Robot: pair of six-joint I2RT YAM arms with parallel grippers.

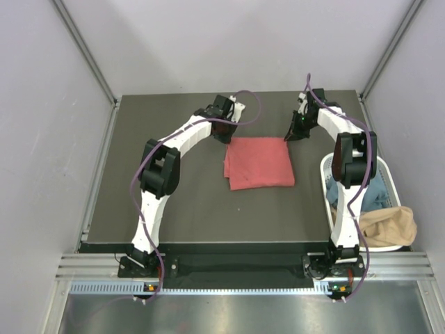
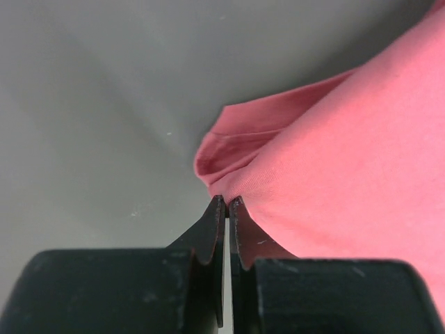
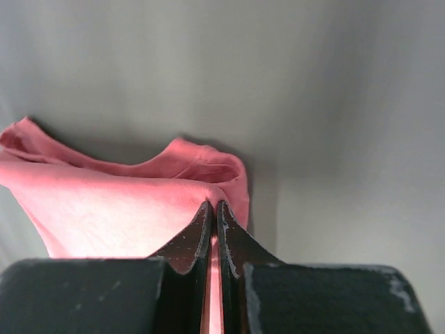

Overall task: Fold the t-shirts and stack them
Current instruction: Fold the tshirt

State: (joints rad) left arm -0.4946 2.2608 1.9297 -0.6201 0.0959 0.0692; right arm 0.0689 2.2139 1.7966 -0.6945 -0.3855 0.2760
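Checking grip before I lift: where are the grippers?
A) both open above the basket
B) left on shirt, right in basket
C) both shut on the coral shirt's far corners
C: the left gripper and right gripper each show fingertips closed on a corner of the coral shirt, at its far edge in the top view.

The 2 arms stretch forward, elbows bowed outward, wrists tipped down. On the left arm (image 1: 161, 174), the left jaws are pressed together on a far corner of the coral-red t-shirt (image 1: 259, 162). On the right arm (image 1: 348, 156), the right jaws clamp the other far corner.
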